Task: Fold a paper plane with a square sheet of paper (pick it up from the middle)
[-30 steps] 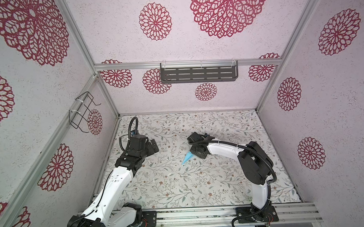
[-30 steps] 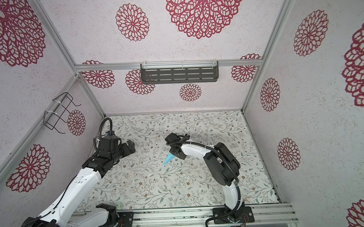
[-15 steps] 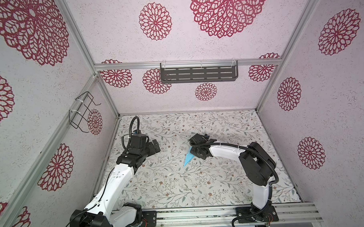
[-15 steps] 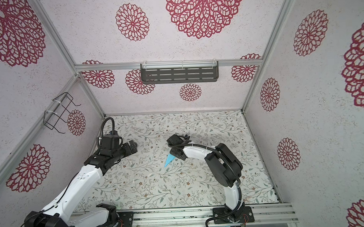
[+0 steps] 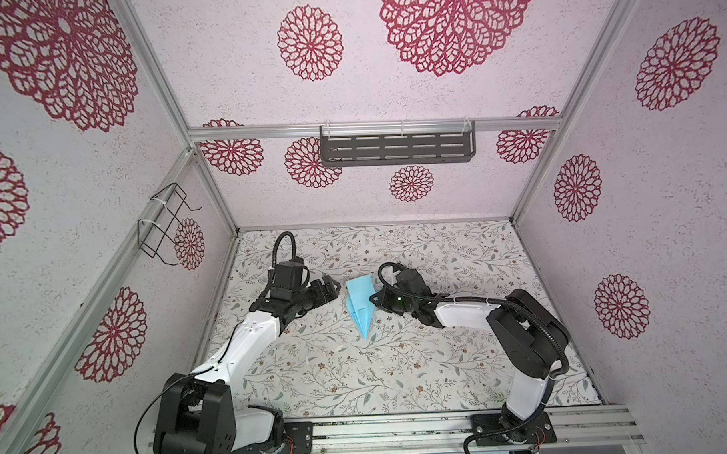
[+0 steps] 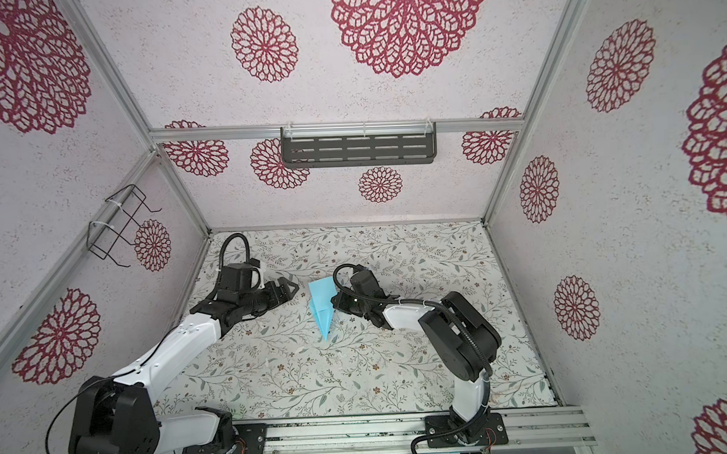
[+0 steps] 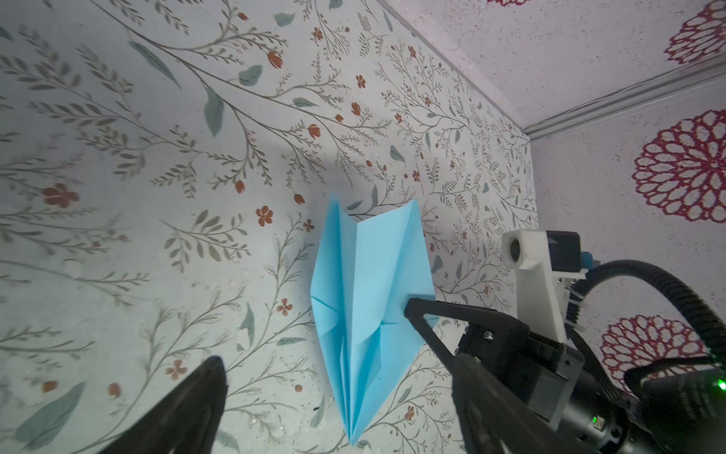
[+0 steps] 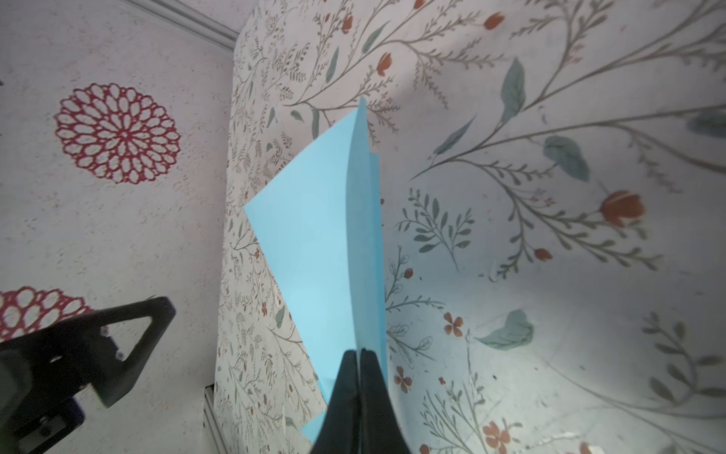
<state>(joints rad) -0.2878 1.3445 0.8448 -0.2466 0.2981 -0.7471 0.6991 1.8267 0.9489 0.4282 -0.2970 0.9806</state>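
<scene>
Slip risk: paper plane (image 5: 358,307) held by one edge only.
Your right gripper (image 8: 361,351) pinches it mid-frame; the left gripper (image 5: 334,286) stands spread, clear of it. A tug may open the folds.

No readable text, no labels, no brands, no numbers, no signs
</scene>
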